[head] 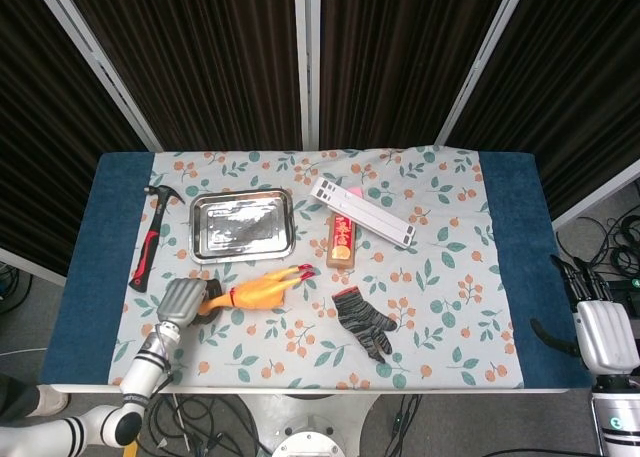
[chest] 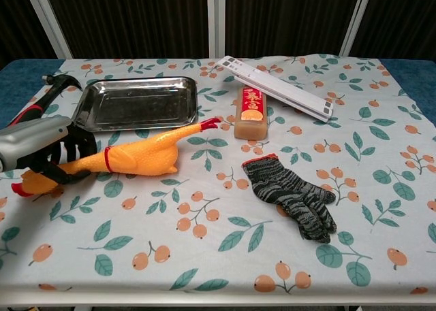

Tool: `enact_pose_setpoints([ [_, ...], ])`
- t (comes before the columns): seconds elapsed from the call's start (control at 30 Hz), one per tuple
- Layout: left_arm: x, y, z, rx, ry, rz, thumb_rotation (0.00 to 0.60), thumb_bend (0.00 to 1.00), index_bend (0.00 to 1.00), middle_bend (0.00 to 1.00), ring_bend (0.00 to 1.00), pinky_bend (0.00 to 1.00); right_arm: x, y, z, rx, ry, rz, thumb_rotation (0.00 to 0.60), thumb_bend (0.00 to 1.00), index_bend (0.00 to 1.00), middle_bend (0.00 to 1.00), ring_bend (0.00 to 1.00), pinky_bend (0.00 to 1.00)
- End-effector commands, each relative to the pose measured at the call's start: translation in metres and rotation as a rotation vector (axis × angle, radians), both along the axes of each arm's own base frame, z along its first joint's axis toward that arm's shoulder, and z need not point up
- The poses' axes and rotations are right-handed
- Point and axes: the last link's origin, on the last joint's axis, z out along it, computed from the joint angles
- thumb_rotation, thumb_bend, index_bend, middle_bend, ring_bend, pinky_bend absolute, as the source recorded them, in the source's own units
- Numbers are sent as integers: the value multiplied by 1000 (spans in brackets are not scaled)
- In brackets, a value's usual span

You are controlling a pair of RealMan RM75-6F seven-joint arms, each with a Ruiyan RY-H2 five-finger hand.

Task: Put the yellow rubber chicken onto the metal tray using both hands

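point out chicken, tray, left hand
chicken (chest: 139, 157), chest view, on its yellow body.
tray (chest: 136, 124), chest view, on its near rim.
left hand (chest: 42, 148), chest view, on the silver back of the hand.

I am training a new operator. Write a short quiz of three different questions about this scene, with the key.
1. True or false: the rubber chicken lies on the metal tray.
2. Which hand holds the chicken? A) left hand B) right hand
3. Fill in: the striped glove lies nearer the robot than the orange ____.

Key: 1. False, it is on the tablecloth. 2. A. 3. box.
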Motion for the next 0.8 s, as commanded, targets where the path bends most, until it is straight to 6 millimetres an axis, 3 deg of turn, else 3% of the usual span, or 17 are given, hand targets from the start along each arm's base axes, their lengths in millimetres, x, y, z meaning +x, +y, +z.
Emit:
enact_pose_setpoints([
  [0.03,-5,1,11,26,-38,-45,600,548,671,685,595,723,0,1,1,-1,0,0,600,160,0,132,10,123],
  [0.2,-6,2,32,30,-129,-92,600,581,710,723,635,773,5,3,3,6,2,17,600,160,0,132,10,123],
  [0.33,4,3,51,27,-194,-147,600,596,712,726,640,779,17,0,3,43,9,68,600,160,0,134,10,123],
  [0.63,55,17,69,-135,-471,-122,600,667,719,735,671,787,92,-31,-9,172,89,342,600,156,0,139,10,123],
  [0.8,75,33,76,-205,-525,-79,600,674,722,739,682,799,135,-47,-28,226,143,446,600,88,0,143,10,123],
])
